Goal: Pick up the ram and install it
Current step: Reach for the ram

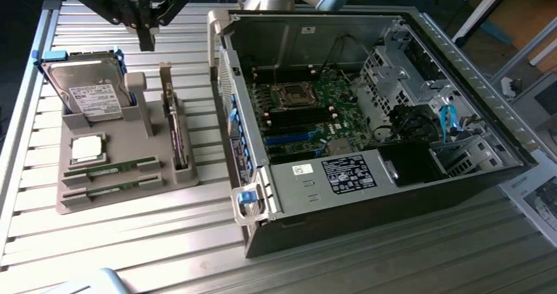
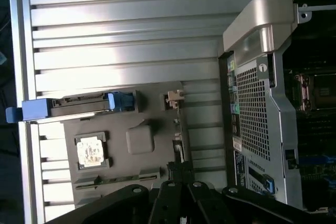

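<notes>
One ribbed metal counter (image 1: 348,268) carries everything. One open computer case (image 1: 287,40) lies on its side just beside the grey tray (image 1: 130,147), on the exterior view's right of it, with its mainboard exposed.

The single grey tray holds five parts. One silver hard drive (image 1: 87,95) with a white label stands tilted in a blue-edged holder at one end of the tray. One thin card (image 1: 177,137) stands on edge along the tray's side nearest the case. Two ram sticks lie flat in parallel slots at the end of the tray opposite the hard drive. The first (image 1: 111,169) sits closer to the tray's middle and the second (image 1: 111,191) lies along the tray's outer edge. Both are green, slim and lengthwise across the tray. One square silver processor chip (image 1: 89,148) rests in its pocket between the hard drive and the ram sticks.

One black gripper (image 1: 146,43) hangs above the hard-drive end of the tray, over the gap between the hard drive and the upright card, touching nothing. Its jaws look clenched together and empty. Both ram sticks lie well apart from the jaws, at the tray's other end, with the processor chip between them and the jaws. In the wrist view the jaws line up with the upright card.
</notes>
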